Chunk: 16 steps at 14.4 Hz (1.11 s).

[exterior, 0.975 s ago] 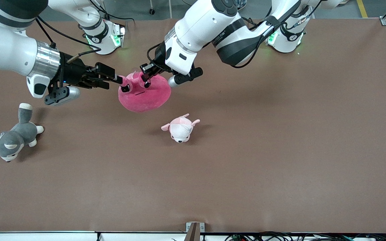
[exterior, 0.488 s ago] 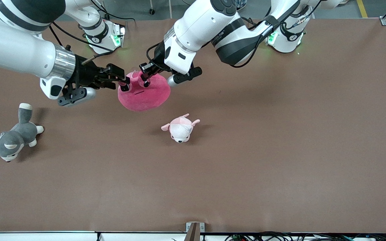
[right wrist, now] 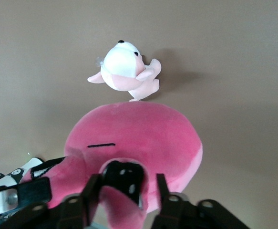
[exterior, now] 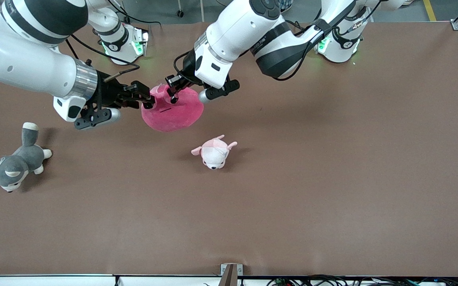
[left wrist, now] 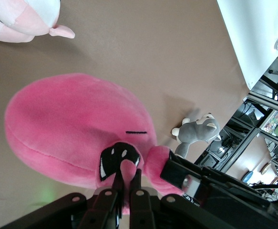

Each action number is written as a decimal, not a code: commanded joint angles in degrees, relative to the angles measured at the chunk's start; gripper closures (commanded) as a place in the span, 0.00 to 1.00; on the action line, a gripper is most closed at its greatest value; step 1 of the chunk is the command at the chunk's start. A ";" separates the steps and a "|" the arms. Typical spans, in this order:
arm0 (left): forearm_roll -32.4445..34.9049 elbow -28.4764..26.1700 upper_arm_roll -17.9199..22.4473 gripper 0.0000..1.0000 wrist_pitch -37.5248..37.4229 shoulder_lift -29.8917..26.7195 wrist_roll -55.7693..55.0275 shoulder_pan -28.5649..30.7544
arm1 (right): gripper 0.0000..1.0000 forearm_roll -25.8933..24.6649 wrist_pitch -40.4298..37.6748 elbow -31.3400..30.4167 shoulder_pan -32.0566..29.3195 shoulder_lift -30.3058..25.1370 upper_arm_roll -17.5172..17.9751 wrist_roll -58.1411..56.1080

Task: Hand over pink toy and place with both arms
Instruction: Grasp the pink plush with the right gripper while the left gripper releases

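The pink toy, a round hot-pink plush with black eyes, hangs over the table between the two arms' bases and the pale plush. My left gripper is shut on one of its ears, and the left wrist view shows the fingers pinching that ear above the toy. My right gripper is open with its fingers on either side of the other ear, and the right wrist view shows this over the toy.
A pale pink-and-white plush animal lies nearer the front camera than the pink toy. A grey-and-white plush dog lies toward the right arm's end of the table.
My right arm has moved in toward the pink toy, and its open fingers now straddle the toy's ear. My left gripper and the toy have stayed still.
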 commanded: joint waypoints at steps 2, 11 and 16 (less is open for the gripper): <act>-0.10 1.54 0.14 0.99 0.21 0.83 -0.65 -0.60 | 0.80 -0.72 -1.73 0.27 2.25 -0.05 -0.46 0.95; 0.08 1.45 0.22 0.78 0.21 0.75 -0.56 0.10 | 1.00 -0.72 -2.87 0.36 3.05 0.12 -0.46 0.86; 3.23 1.45 0.49 0.00 -0.58 -0.66 -0.12 2.56 | 1.00 -0.72 -2.87 0.53 2.88 0.12 -0.46 0.69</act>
